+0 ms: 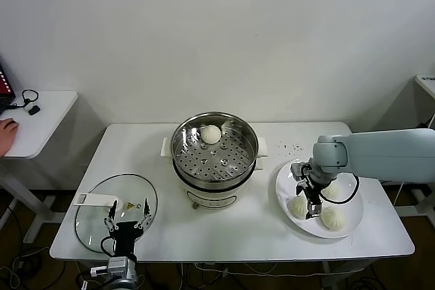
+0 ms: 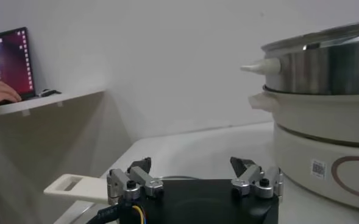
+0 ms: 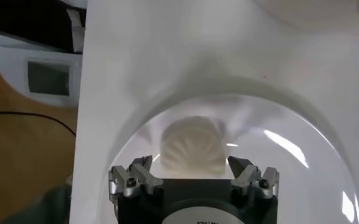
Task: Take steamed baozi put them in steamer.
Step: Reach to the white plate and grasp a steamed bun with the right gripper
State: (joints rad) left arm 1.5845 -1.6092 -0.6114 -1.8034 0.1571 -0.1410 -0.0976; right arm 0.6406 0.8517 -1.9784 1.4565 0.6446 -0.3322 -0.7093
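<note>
Right gripper (image 1: 311,203) over the white plate (image 1: 343,231), jaws spread wide astride one steamed baozi (image 3: 192,148), nothing grasped. Risk: off-centre closure, soft bun squashed or slid against neighbouring buns (two more on plate). One bun (image 1: 211,134) already inside the steamer (image 1: 246,168), left of plate. Left gripper (image 1: 127,223) parked, released, over glass lid (image 1: 88,222).

Right gripper (image 1: 305,201) points down with jaws wide open; left gripper (image 1: 127,226) sits parked, jaws open.
</note>
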